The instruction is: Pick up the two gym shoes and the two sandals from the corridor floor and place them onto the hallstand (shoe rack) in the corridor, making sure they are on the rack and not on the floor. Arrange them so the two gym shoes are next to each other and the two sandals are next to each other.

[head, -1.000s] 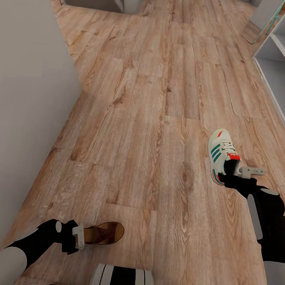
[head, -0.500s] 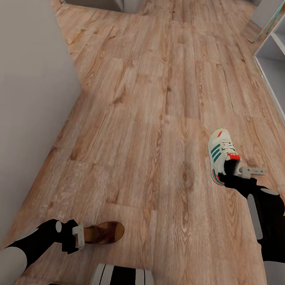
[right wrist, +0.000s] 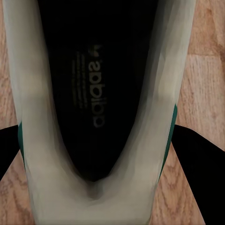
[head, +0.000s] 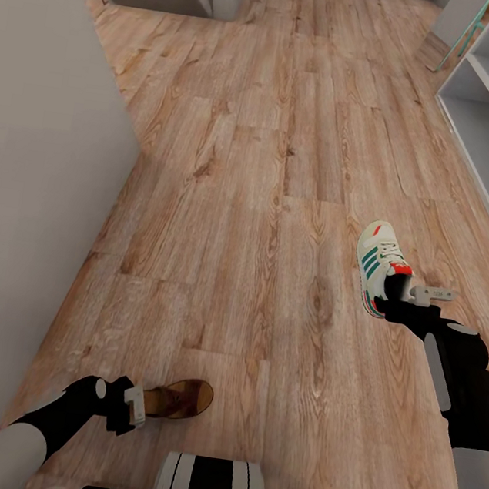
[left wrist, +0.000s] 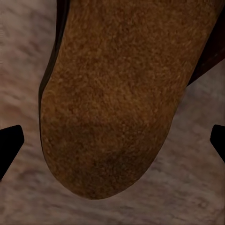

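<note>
Right gripper (head: 400, 291), at the frame's right, clamps the heel collar of the white green-striped lace-up sneaker (head: 377, 265), a light, padded shoe, while the left gripper (head: 136, 405), lower left, is open around the slim, floppy brown leather sandal (head: 180, 399).

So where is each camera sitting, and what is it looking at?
Head view: high up, looking down over the corridor floor; both arms, left pincer and right pincer show.
Left wrist view: by that pincer, looking at the sandal, shared with the head view.
Right wrist view: by that pincer, looking into the gym shoe, also shared.
</note>
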Available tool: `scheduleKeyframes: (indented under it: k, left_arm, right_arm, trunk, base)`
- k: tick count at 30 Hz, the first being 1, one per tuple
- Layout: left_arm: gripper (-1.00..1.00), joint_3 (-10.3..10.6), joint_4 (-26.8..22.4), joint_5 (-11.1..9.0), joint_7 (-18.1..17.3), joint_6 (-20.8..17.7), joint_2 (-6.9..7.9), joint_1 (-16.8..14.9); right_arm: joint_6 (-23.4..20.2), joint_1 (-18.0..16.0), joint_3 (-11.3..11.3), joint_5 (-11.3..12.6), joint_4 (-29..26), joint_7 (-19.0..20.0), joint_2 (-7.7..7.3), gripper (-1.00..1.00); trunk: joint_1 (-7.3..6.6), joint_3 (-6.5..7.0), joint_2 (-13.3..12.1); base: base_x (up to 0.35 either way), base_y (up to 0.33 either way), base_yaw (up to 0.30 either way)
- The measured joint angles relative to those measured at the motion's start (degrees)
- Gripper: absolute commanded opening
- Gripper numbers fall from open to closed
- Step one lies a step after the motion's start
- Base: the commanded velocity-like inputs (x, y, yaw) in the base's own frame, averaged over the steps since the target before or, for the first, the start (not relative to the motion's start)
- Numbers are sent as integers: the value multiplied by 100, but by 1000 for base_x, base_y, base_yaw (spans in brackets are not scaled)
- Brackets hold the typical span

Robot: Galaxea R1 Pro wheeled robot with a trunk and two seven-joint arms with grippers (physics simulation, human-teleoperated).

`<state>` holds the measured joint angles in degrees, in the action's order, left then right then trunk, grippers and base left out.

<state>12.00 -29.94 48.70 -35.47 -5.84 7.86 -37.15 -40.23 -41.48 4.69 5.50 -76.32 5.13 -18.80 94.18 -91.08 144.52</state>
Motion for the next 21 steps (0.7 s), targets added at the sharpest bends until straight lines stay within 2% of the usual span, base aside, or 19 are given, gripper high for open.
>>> scheduleKeyframes:
  k: [6,21]
  left_arm:
    - [100,0,4,0,8,0,0,6]
    - [100,0,4,-1,31,0,1,6]
  right_arm:
    - [0,1,1,-1,0,0,0,-100]
    - [0,2,2,1,0,0,0,-100]
  trunk:
    - [-1,0,0]
    - [0,0,0]
  base:
    - [79,0,0]
    - [5,0,0]
